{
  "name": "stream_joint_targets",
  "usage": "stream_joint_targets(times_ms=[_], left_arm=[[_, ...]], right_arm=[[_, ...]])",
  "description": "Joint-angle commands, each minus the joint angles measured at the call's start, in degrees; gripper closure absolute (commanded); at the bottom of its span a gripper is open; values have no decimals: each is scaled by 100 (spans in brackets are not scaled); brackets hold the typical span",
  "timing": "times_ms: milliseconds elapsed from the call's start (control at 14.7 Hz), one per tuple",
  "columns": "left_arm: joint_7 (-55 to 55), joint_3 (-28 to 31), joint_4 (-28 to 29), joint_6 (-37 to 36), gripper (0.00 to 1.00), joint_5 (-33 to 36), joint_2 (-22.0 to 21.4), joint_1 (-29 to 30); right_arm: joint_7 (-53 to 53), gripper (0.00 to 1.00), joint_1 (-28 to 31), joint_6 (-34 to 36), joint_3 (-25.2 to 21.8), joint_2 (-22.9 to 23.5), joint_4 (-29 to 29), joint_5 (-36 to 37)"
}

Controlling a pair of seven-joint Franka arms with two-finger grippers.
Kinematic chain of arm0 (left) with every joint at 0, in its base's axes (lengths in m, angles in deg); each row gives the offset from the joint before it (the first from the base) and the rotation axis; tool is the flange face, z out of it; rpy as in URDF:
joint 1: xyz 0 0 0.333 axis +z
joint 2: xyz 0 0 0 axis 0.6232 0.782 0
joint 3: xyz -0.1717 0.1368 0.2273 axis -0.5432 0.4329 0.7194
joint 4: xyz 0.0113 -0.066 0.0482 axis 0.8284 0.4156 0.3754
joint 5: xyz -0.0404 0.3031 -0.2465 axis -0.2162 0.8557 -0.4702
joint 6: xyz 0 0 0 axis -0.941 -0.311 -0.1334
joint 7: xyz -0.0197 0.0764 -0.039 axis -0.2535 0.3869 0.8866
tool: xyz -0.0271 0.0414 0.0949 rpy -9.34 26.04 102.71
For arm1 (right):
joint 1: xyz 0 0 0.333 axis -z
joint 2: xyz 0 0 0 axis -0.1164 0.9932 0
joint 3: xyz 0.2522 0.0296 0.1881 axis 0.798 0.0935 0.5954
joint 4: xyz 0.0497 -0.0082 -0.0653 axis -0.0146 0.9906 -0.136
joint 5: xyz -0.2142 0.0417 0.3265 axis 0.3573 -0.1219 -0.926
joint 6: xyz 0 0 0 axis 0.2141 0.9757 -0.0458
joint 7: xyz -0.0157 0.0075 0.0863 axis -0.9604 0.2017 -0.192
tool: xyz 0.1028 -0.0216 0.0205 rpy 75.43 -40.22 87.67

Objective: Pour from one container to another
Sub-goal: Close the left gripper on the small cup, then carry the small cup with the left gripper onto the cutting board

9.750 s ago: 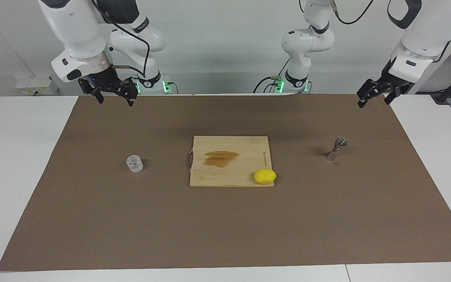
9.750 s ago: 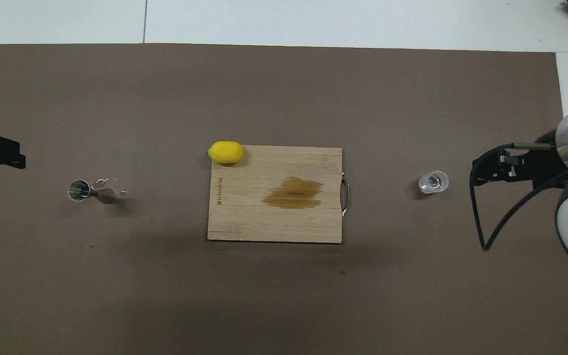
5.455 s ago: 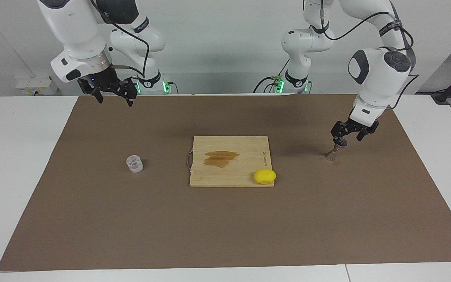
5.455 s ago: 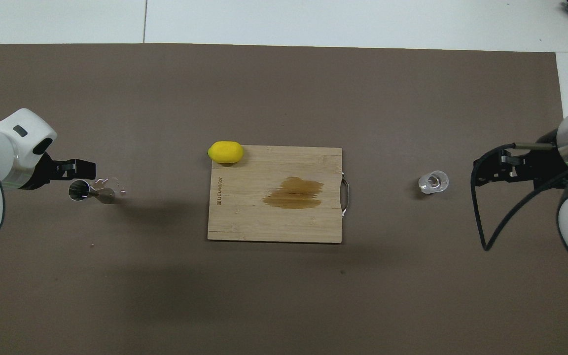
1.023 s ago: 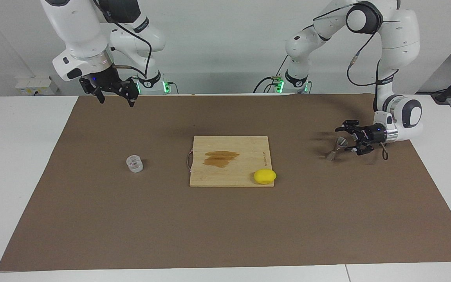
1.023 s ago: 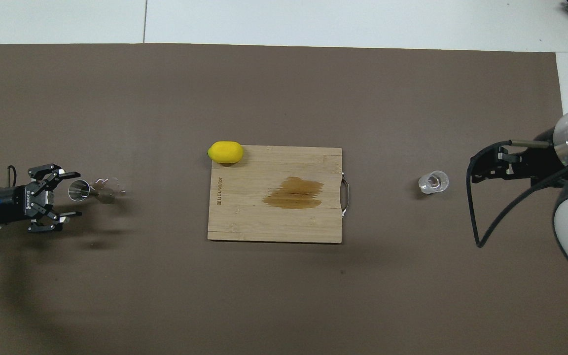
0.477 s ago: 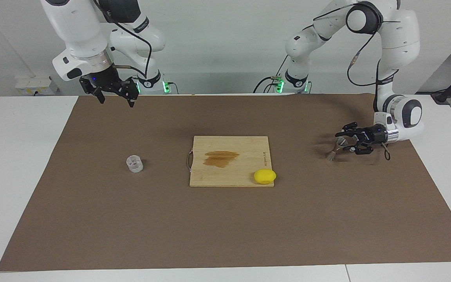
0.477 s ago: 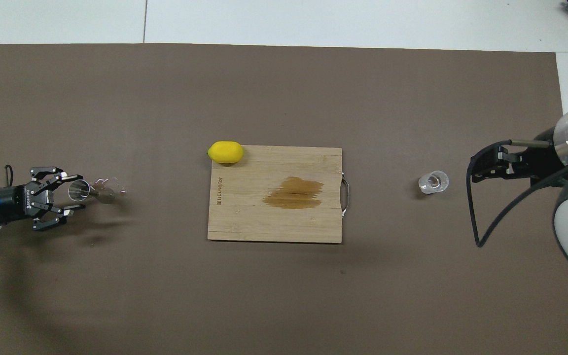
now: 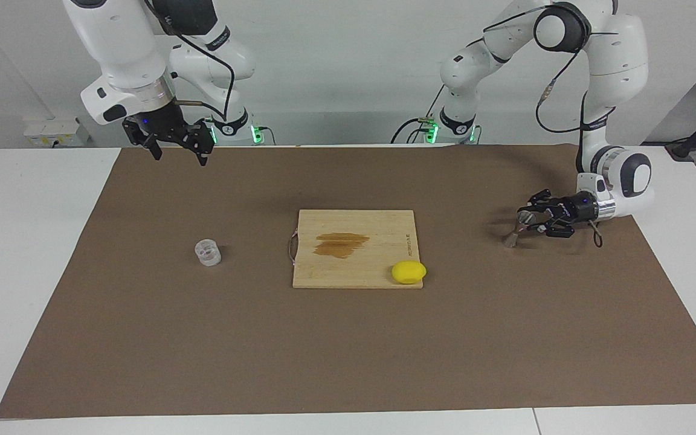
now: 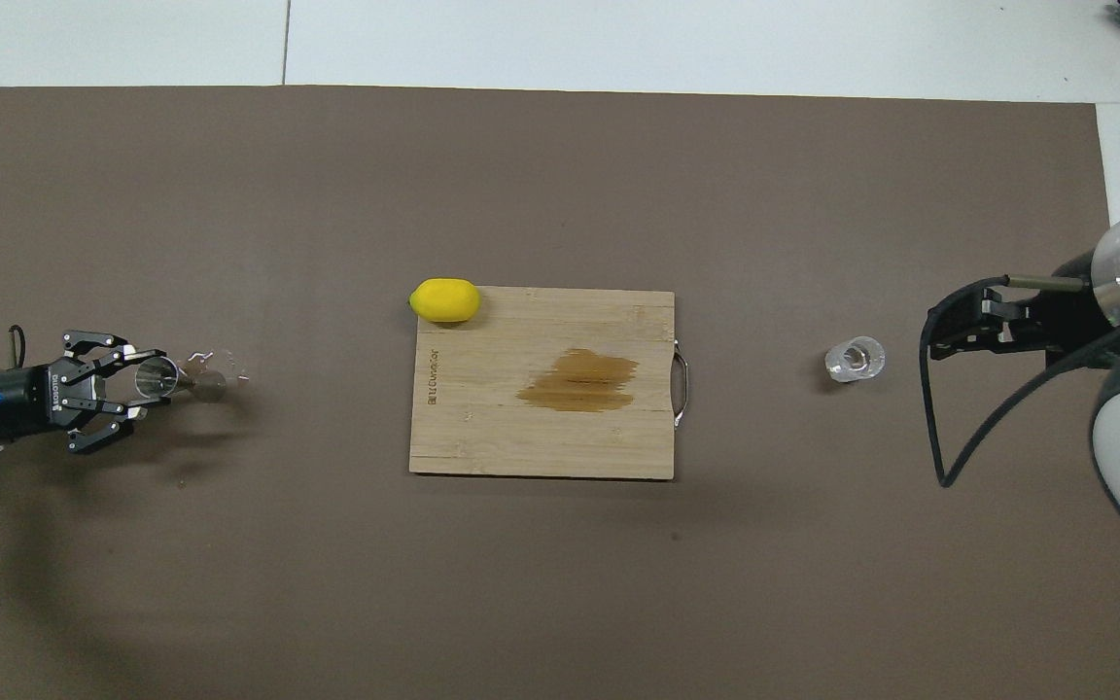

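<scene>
Left gripper (image 9: 524,220): jaws closed on jigger (image 9: 514,231), near mat (image 9: 348,362) end.
Right gripper (image 9: 177,149): jaws open, waiting above mat's right side.
Tumbler (image 9: 208,252): open room around.

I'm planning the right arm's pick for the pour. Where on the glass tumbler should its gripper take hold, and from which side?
Grip the glass tumbler across its outer wall, coming straight down from above. It stands upright and alone on the mat, short and squat with its mouth up, so a side approach would probably leave little room above the mat. The right gripper hangs open, high over the mat's right side.
</scene>
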Motion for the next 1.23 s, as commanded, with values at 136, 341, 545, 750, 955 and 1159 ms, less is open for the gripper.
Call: stream_joint_targets(times_ms=[136, 341, 545, 750, 955, 1159], left_arm=[[-122, -44, -34, 68, 73, 15, -26, -169], [-306, -53, -25, 33, 73, -29, -52, -520], [-333, -62, -17, -11, 73, -82, -52, -862], [-350, -62, 53, -55, 73, -231, -70, -1284], [-621, -70, 334, -55, 73, -583, -219, -1697], [-667, -62, 738, 15, 73, -1030, -500, -2084]], right_arm=[[-107, 1, 16, -116, 38, -117, 134, 89], [-107, 1, 16, -116, 38, -117, 142, 80], [-115, 1, 16, -124, 38, -117, 134, 80], [-115, 1, 16, -125, 38, -117, 142, 71], [-133, 1, 16, -125, 38, -117, 142, 54], [-150, 1, 25, -125, 38, -117, 142, 45]])
